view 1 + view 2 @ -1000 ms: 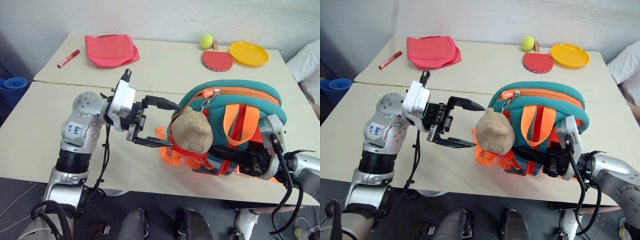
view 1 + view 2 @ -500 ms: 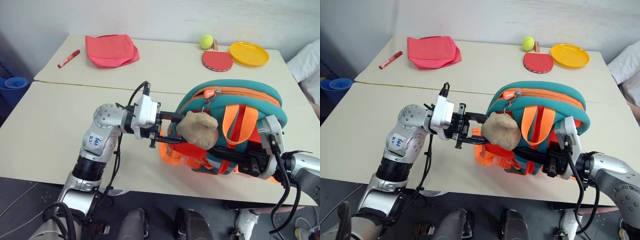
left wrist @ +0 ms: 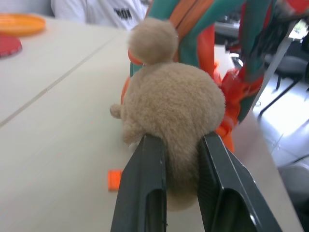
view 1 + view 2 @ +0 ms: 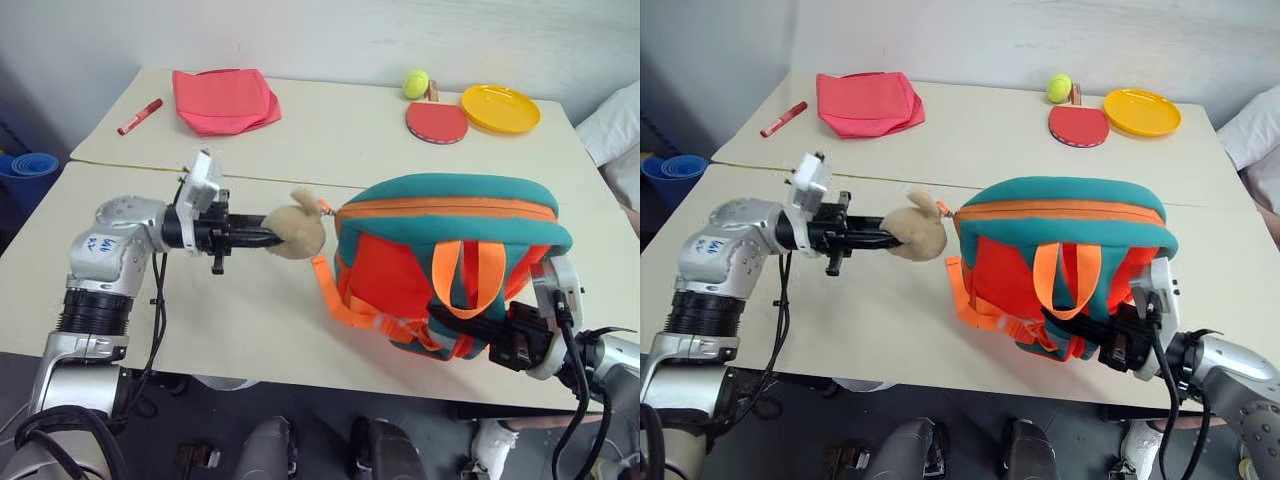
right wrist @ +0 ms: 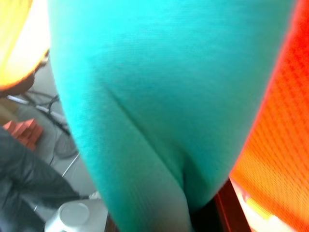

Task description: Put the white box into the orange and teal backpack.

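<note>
On the far left of the cream two-part tabletop, at its back edge, lie a red marker pen and, beside it, a flat red-pink folded cloth bag. Nearer the front, the left gripper reaches level toward the right, its two black fingers clamped on the tan plush animal, squeezing its soft body between them. The plush is stretched out to the left of the small teal backpack with an orange front panel and orange straps, tied to the corner of the bag's orange zipper trim. The backpack stands on the table right of centre, its orange front facing the camera, an orange strap loop hanging down the middle and more orange webbing trailing at its lower left. Behind it, at the far edge, sit a yellow-green tennis ball, a red table-tennis paddle and a round yellow plastic plate. At the backpack's lower right, the right gripper has its fingers pressed together on the bag's fabric and strap. The white box cannot be made out anywhere.
</note>
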